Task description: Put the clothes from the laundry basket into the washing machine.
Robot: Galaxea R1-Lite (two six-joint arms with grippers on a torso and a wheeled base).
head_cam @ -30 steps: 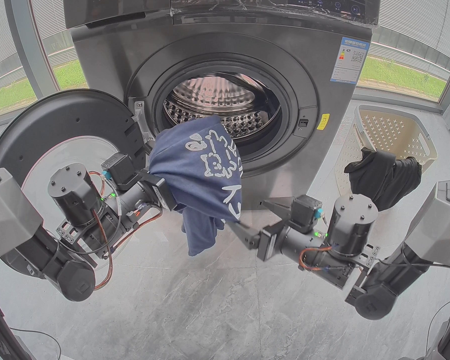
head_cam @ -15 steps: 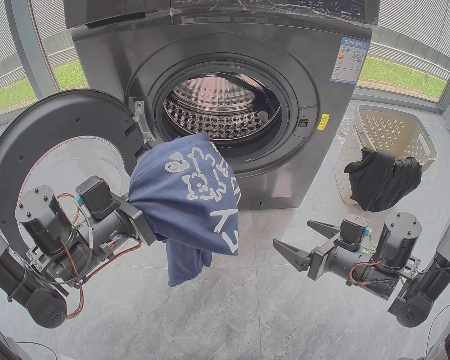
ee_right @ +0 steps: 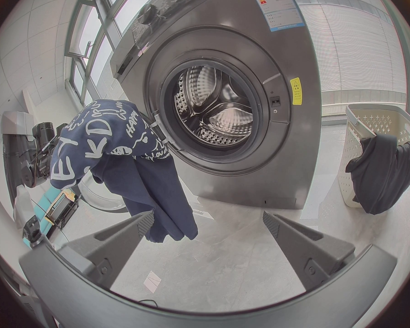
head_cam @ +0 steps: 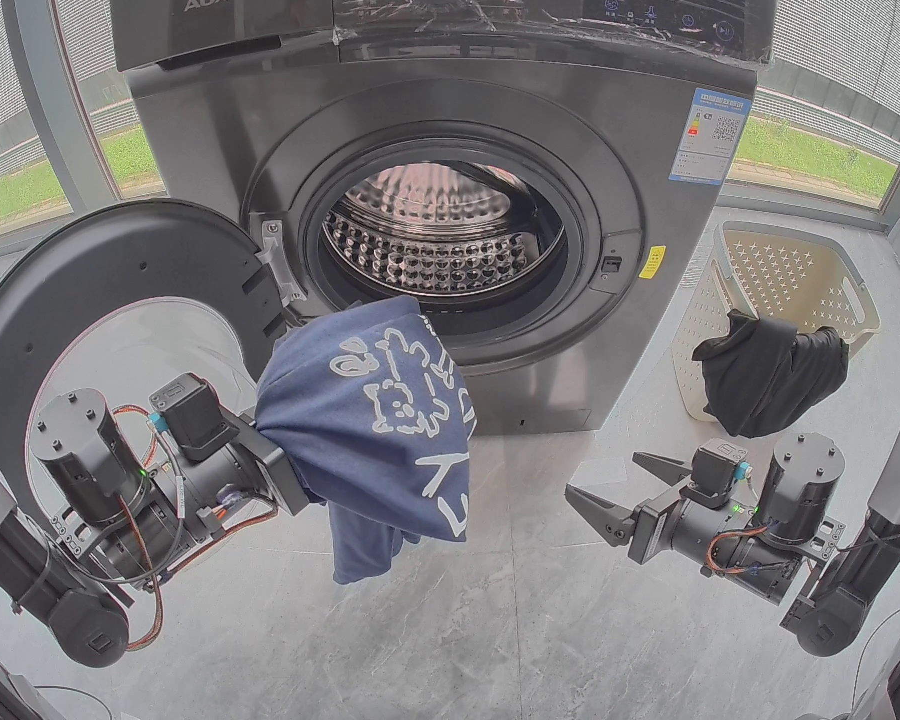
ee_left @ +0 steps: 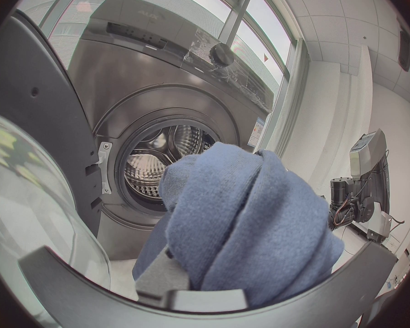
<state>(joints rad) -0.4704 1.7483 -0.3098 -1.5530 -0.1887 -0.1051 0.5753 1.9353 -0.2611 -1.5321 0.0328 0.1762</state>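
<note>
Blue shirt hangs draped over the left gripper clamping it.

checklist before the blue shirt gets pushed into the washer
1. Door open: ok, swung wide to the robot's left.
2. Drum mouth unblocked: ok.
3. Blue shirt off the floor: ok, it hangs clear of the tiles.
4. Shirt level with the drum mouth: not ok, it hangs at the lower rim, in front of the machine.
5. Right gripper out of the path: ok, low and to the right, jaws open.
6. Basket emptied: not ok, a black garment hangs over its rim.
</note>
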